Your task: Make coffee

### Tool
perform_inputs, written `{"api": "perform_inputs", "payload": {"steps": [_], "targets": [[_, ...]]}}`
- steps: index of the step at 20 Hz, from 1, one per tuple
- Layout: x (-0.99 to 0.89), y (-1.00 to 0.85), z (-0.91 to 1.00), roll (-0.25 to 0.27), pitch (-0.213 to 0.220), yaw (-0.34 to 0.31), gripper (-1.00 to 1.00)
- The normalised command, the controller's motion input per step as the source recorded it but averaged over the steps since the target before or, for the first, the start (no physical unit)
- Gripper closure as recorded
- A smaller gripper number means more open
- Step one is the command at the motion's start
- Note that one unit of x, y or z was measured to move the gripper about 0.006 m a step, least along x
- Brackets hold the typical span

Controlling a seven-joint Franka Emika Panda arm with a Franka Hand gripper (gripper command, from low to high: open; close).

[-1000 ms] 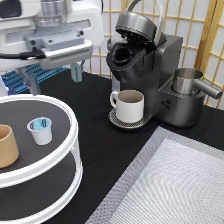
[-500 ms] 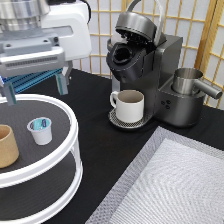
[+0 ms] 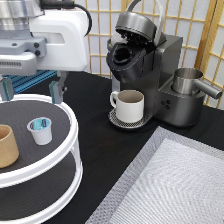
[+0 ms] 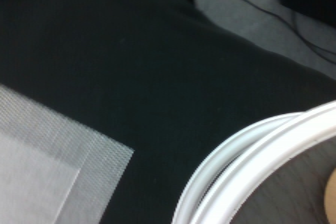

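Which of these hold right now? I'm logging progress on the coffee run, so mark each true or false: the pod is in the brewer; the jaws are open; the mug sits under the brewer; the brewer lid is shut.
1. The coffee pod is in the coffee machine. False: it stands on the tiered tray, beside the tan cup.
2. The gripper has open jaws. True, above the tray, holding nothing.
3. The mug sits under the brewer. True.
4. The brewer lid is shut. False: it is raised.

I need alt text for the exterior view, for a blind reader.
An open robot gripper hovers above a white round two-tier tray holding a small white blue-topped coffee pod and a tan cup. A cream mug sits under an open black coffee machine.
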Motion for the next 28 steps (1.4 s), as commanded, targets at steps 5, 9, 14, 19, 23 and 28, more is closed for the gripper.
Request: {"api": "perform_inputs", "payload": {"steps": [5, 9, 14, 19, 23, 28], "targets": [[-0.42, 0.32, 0.00, -0.104, 0.000, -0.194, -1.00], [-0.66, 0.61, 0.00, -0.044, -0.043, -0.066, -1.00], [-0.79, 0.72, -0.06, -0.063, -0.095, -0.003, -1.00], [-0.58, 0.85, -0.18, -0.095, -0.143, 0.000, -1.00], [-0.34, 0.98, -0.29, -0.118, -0.134, 0.000, -1.00], [-0.23, 0.74, -0.37, -0.124, -0.099, -0.002, -1.00]]}}
